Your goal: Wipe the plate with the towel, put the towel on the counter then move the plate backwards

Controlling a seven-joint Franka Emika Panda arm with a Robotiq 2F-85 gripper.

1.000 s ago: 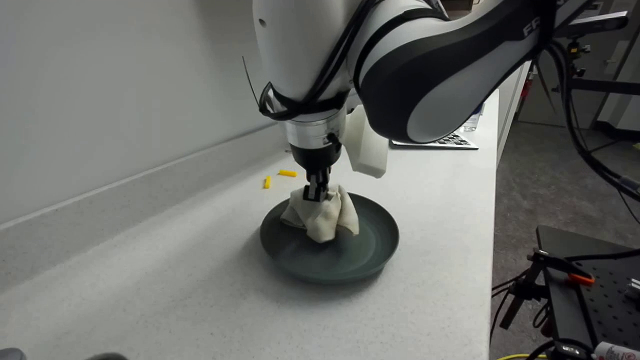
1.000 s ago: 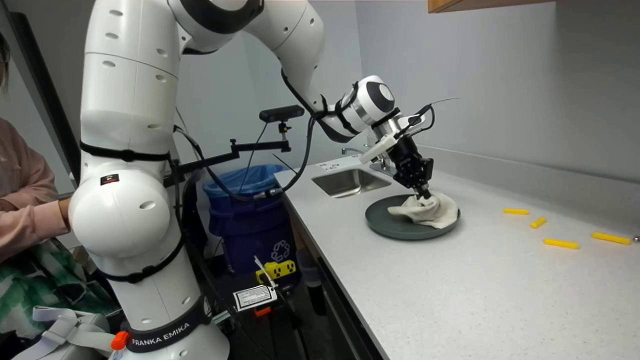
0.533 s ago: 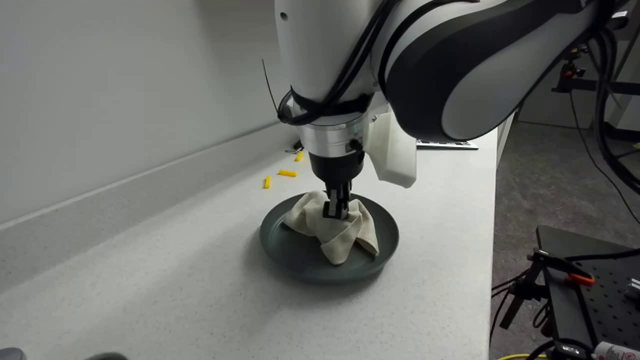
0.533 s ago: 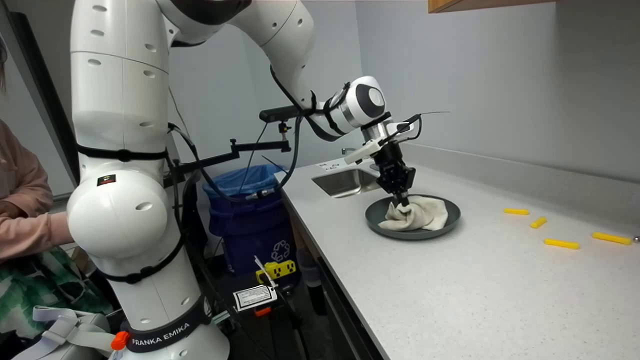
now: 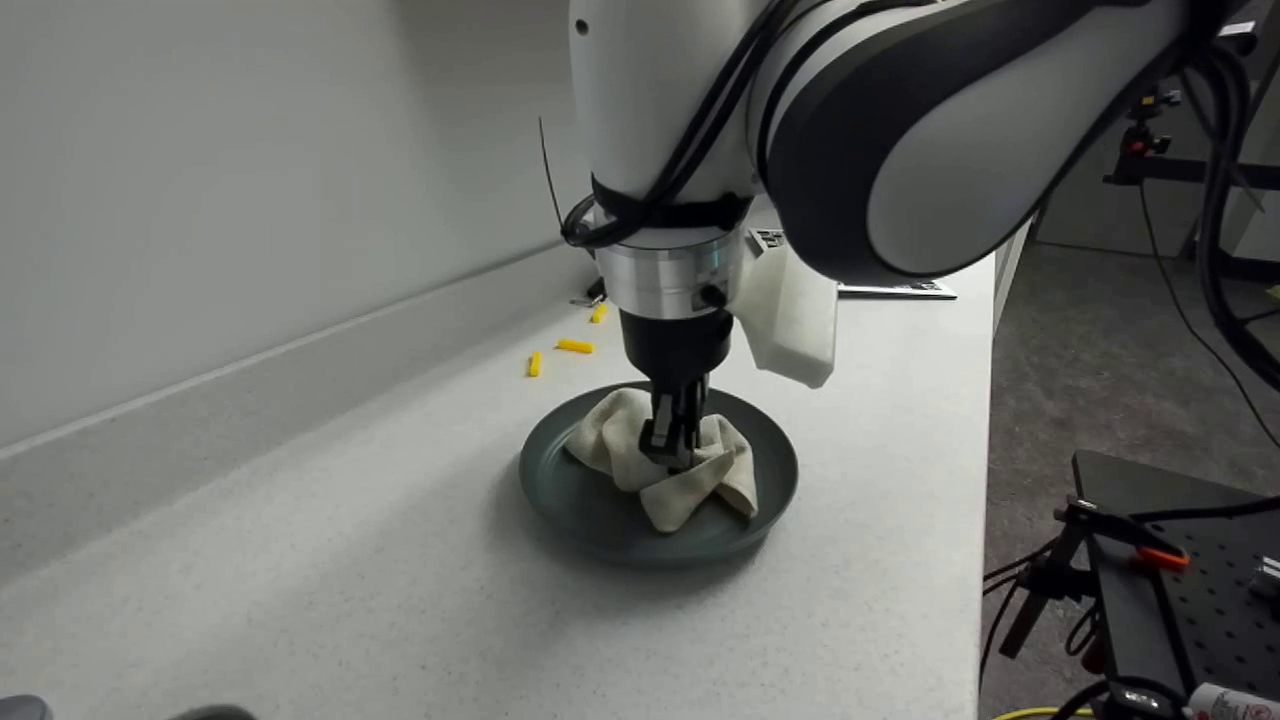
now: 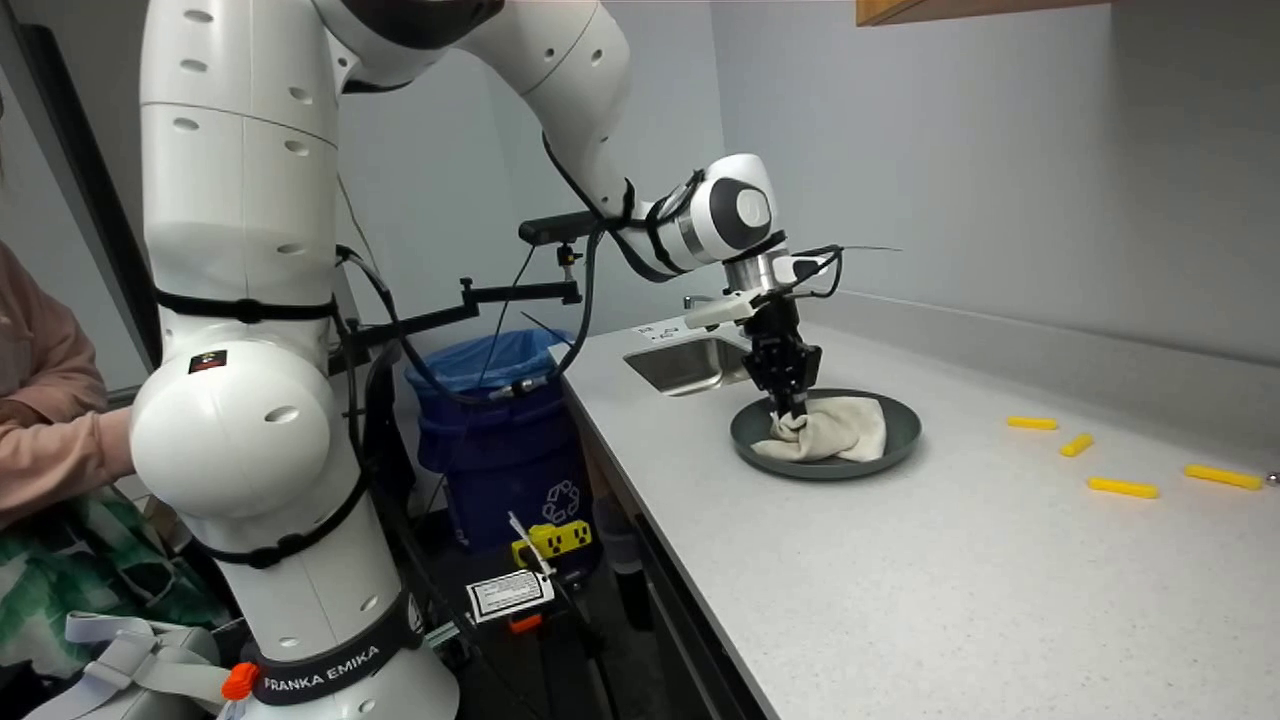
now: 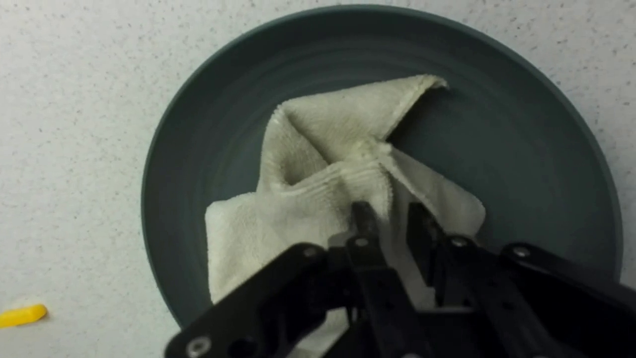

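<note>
The dark green plate [image 5: 590,515] lies flat on the light speckled counter [image 5: 400,620]; it also shows in an exterior view [image 6: 900,445] and in the wrist view [image 7: 526,149]. The cream towel [image 5: 612,440] lies crumpled inside the plate, also in an exterior view [image 6: 845,428] and in the wrist view [image 7: 343,114]. My gripper [image 7: 390,214] points down over the plate, with a fold of towel between its fingertips and a narrow gap between the fingers. In both exterior views the gripper [image 5: 675,455] [image 6: 792,408] presses low into the towel. The fingertips are partly hidden by cloth.
Several yellow pieces [image 5: 574,346] [image 6: 1122,488] lie on the counter near the wall; one shows in the wrist view [image 7: 22,315]. A metal sink [image 6: 680,372] lies behind the plate in an exterior view. A wall [image 5: 250,200] runs along one side of the counter.
My gripper has dragged the towel across the plate, rightward and nearer in an exterior view, then dipped lower into the cloth with a slight tilt. The plate has not moved.
</note>
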